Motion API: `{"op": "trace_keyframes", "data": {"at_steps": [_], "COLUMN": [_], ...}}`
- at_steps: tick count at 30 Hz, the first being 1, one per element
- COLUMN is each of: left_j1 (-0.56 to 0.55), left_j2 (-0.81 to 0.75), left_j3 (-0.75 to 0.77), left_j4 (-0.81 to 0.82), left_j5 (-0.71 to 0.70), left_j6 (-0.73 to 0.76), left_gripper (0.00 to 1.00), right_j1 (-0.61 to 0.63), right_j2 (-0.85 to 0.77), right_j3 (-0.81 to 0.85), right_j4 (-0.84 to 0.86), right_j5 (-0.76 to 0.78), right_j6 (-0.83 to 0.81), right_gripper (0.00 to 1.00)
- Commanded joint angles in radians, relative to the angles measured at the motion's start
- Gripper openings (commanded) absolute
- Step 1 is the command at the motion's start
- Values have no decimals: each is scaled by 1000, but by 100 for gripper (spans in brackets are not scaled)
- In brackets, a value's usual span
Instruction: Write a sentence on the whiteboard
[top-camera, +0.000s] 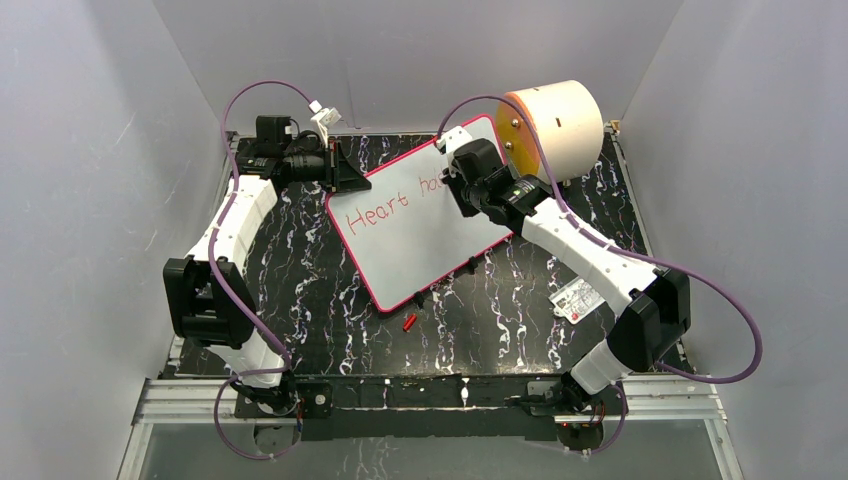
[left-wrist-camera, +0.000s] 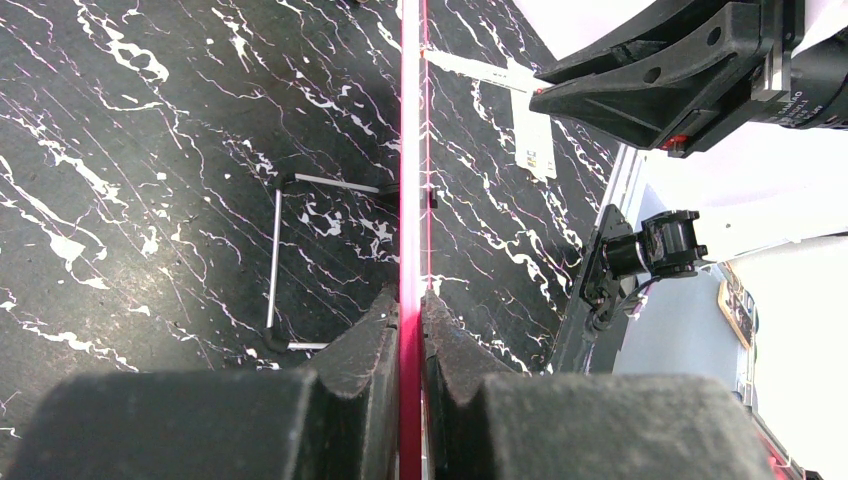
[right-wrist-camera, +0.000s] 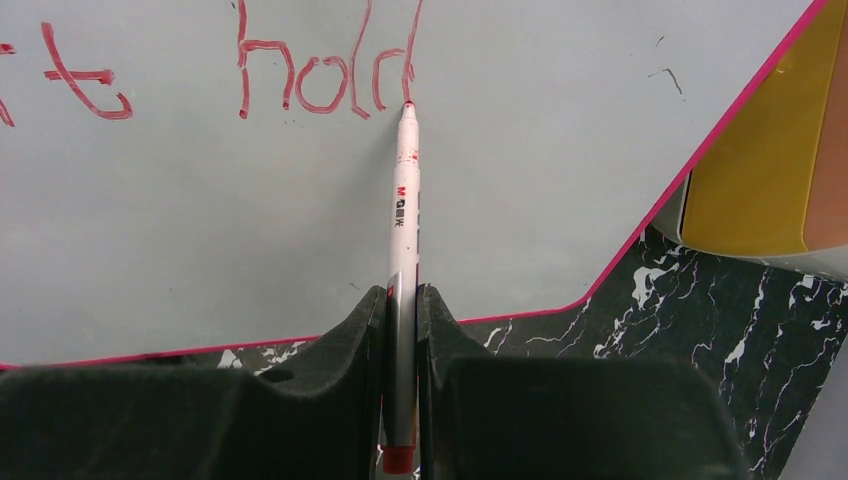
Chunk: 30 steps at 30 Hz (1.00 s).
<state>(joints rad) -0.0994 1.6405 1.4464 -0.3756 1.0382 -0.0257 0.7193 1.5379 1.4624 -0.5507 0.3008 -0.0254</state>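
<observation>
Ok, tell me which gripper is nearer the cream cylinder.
Right. The right gripper, holding the marker on the whiteboard, sits just beside the cream cylinder. The left gripper clamps the whiteboard's left rim, across the board from it.

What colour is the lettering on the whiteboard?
The lettering is red; it shows best in the right wrist view.

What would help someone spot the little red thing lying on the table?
Find the whiteboard, turned at an angle on the black marbled table. Just off its near corner, toward the table's near edge, a small red piece lies on the bare tabletop, not touching the board. It is the only loose red item there; the nearby white label sits further right.
</observation>
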Motion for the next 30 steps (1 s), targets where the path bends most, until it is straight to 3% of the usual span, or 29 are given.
{"op": "trace_keyframes", "data": {"at_steps": [1,30], "left_j1": [-13,-13], "left_j2": [-11,-11], "left_j3": [-15,-16], "left_j4": [-85,-85], "left_j5": [16,8], "left_j6": [20,20], "left_gripper": [0,0], "right_j1": [-6,-6], "right_j2": [-28,-73], "right_j3": [-8,-11], "right_j4": [17,61], "right_j5": [7,14], "right_j6": [12,18], "right_gripper": [0,0]}}
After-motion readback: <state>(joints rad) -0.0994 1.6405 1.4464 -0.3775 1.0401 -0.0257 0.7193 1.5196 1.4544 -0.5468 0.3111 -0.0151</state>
